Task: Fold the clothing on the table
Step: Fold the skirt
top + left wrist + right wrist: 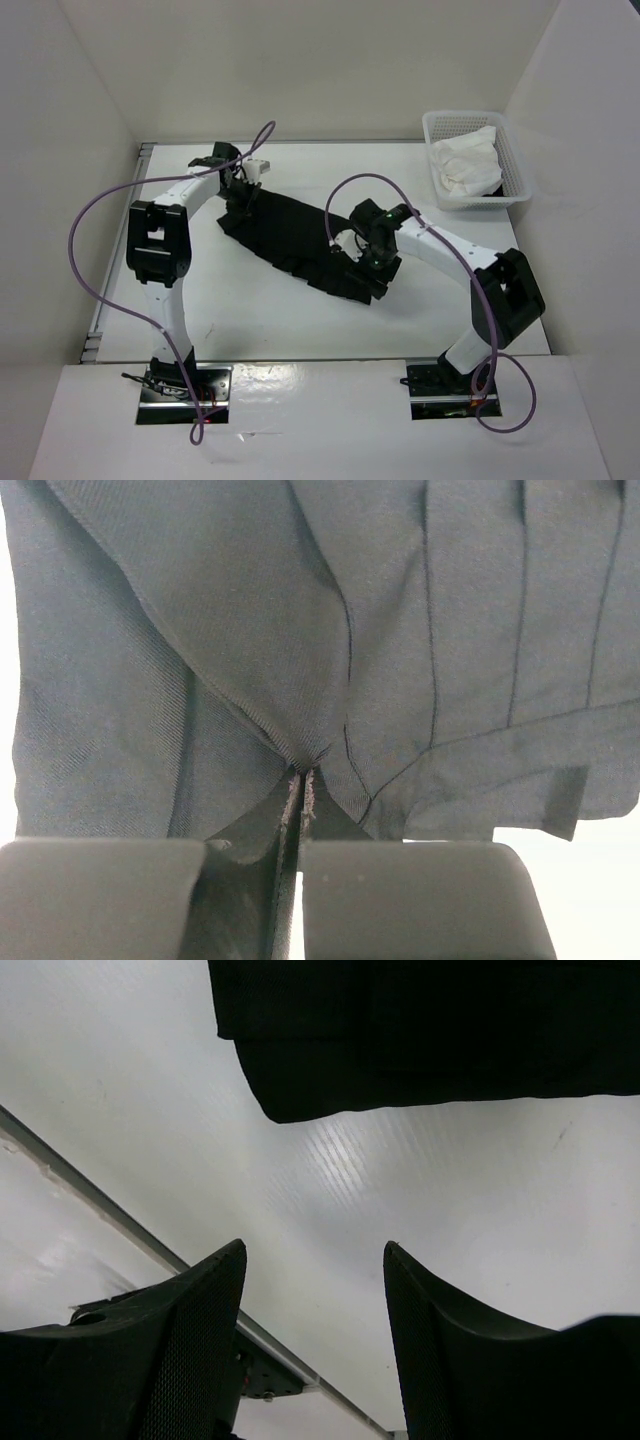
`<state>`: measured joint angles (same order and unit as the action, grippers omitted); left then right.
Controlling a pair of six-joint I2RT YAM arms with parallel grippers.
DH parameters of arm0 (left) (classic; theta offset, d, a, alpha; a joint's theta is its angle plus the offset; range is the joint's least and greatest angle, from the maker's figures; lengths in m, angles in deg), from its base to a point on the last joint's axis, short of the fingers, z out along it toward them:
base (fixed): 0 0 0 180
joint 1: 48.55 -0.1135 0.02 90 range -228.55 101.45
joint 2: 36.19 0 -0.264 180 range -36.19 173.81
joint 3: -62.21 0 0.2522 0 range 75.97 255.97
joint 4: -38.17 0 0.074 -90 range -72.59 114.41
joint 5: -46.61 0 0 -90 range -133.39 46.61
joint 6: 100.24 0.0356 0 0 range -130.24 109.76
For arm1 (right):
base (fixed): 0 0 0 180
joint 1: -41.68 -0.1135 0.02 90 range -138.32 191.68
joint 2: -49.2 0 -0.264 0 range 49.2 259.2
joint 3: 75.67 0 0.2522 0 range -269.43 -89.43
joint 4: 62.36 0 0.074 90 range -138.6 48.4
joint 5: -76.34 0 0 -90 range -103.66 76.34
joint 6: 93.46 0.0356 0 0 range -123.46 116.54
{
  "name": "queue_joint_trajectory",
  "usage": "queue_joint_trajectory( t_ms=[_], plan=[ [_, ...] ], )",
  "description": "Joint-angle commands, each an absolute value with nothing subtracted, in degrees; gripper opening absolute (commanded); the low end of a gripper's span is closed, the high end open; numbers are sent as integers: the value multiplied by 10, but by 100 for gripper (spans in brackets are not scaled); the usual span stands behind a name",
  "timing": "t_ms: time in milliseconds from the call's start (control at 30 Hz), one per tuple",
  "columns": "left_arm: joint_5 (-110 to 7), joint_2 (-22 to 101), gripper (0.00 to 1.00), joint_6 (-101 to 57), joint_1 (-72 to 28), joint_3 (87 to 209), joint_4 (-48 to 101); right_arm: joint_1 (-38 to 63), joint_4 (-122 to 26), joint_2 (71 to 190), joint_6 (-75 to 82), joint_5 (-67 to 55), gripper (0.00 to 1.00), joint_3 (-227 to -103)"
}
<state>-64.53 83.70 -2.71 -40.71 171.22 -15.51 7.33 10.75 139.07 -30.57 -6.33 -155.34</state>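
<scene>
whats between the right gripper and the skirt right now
Only bare white table. In the right wrist view the open right gripper hangs short of the edge of the skirt, with nothing in the stretch between them.

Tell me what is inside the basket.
A crumpled white cloth fills most of the basket. Something black shows from beneath the cloth at the front right corner.

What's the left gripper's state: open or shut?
Shut on the clothing. In the wrist view the left gripper has its jaws meeting with no gap, and the fabric puckers into the pinch.
</scene>
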Motion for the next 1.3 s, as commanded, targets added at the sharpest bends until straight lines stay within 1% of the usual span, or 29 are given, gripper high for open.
queue_joint_trajectory(
  t_ms=[0,267,600,1000,1267],
  plan=[
    [-644,817,0,-40,-416,1699,-138,56,75,1406,-310,-71,62,-1550],
    [-644,805,0,-40,-440,1678,-133,50,11,1438,-304,-59,62,-1568],
    [-649,805,0,-40,-445,1668,-128,50,-64,1448,-274,-54,62,-1545],
    [-649,805,0,-45,-445,1668,-128,50,-71,1465,-263,-38,62,-1522],
    [-649,800,0,-45,-445,1668,-128,50,-104,1465,-252,-44,62,-1498]
  ],
)
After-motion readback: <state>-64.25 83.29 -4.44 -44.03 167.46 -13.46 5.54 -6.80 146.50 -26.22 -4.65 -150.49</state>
